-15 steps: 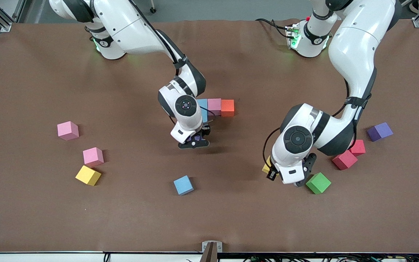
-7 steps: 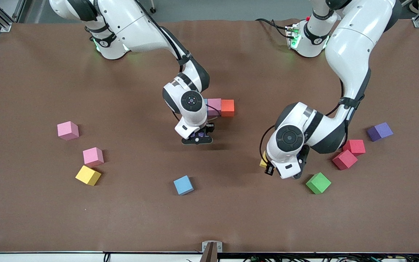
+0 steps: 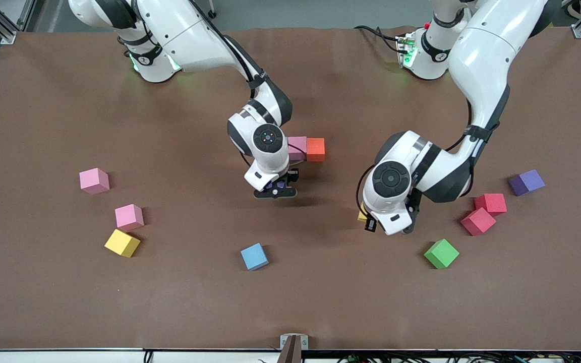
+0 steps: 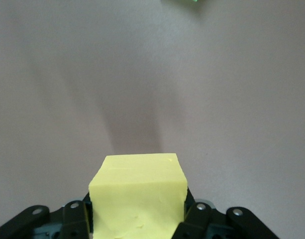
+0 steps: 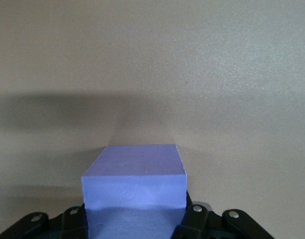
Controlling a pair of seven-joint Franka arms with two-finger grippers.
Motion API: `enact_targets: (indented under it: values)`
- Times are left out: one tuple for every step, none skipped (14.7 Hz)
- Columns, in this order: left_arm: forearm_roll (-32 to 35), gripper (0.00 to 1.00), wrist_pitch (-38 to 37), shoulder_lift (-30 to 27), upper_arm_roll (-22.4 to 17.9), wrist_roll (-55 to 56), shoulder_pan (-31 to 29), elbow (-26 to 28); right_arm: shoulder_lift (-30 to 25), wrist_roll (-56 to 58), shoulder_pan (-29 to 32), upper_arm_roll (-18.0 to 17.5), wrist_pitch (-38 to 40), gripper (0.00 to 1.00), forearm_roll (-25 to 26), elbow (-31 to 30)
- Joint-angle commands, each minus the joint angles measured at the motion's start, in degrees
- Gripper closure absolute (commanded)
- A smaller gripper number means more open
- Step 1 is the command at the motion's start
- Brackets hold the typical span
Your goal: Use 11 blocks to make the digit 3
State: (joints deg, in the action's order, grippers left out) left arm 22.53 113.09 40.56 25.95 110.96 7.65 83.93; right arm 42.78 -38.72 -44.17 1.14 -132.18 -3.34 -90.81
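Brown table (image 3: 43, 302) carrying scattered blocks; started row, pink block (image 3: 298, 146) touching orange block (image 3: 315, 149), sitting mid-table. You are watching both arms shifting over last second. Left gripper (image 4: 137, 226), clamping yellow block (image 4: 137, 199), is travelling from green block (image 3: 441, 253) toward table middle. Right gripper (image 5: 135, 224), gripping purple block (image 5: 135, 191), is edging closer to row, now hiding light blue end. Judgement: two placements pending; digit 3 barely begun.
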Motion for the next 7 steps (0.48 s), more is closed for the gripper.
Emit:
enact_targets:
  values:
    - [-0.2, 0.94, -0.4, -2.0, -0.2, 1.7, 0.2, 2.0, 0.8, -1.1, -0.7, 0.1, -0.3, 0.72, -0.2, -0.7]
    - [-0.2, 0.94, -0.5, -2.0, -0.2, 1.7, 0.3, 2.4, 0.8, -1.2, -0.4, 0.1, 0.0, 0.47, -0.6, -0.4]
    - [-0.2, 0.94, -0.5, -1.9, -0.2, 1.9, 0.3, 3.0, 0.7, -1.2, 0.0, 0.1, 0.3, 0.1, -0.6, -0.2]
    - [-0.4, 0.94, -0.5, -1.9, 0.0, 2.1, 0.2, 3.3, 0.5, -1.0, 0.7, 0.1, 0.7, 0.0, -0.6, -0.1]
    - [-0.7, 0.93, -0.5, -2.0, 0.3, 2.1, 0.0, 4.0, 0.3, -1.0, 1.0, 0.0, 1.2, 0.0, -0.6, 0.5]
    - [-0.9, 0.93, -0.4, -2.2, 0.9, 2.2, -0.6, 4.2, 0.1, -1.0, 1.2, 0.0, 2.1, 0.0, -0.6, 1.6]
    - [-0.9, 0.93, -0.2, -2.1, 1.5, 3.5, -0.8, 4.3, 0.0, -1.0, 1.5, 0.0, 3.9, 0.0, -0.6, 3.1]
